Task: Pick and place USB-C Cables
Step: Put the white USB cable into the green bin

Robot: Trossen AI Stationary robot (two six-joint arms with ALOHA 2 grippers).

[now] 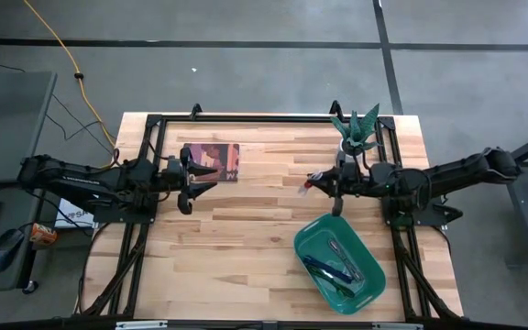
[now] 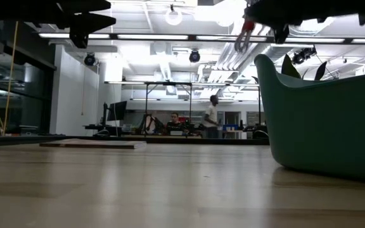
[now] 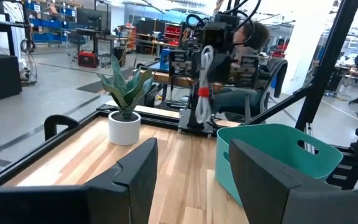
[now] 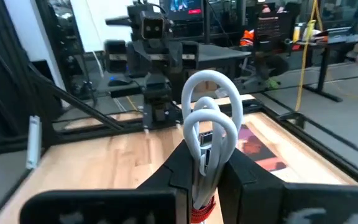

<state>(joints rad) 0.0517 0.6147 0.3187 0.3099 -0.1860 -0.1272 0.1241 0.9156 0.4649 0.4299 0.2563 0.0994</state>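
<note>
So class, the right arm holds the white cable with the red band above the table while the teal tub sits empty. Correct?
Not quite: the teal tub is not empty. The high view shows cables already in it. The right gripper does hold the white cable above the table.

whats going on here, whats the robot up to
The right gripper is shut on the white and red cable and holds it in the air above the table, just beside the teal tub. Other cable bundles already lie inside the tub. The left gripper hangs open over the table's left half, holding nothing.
</note>
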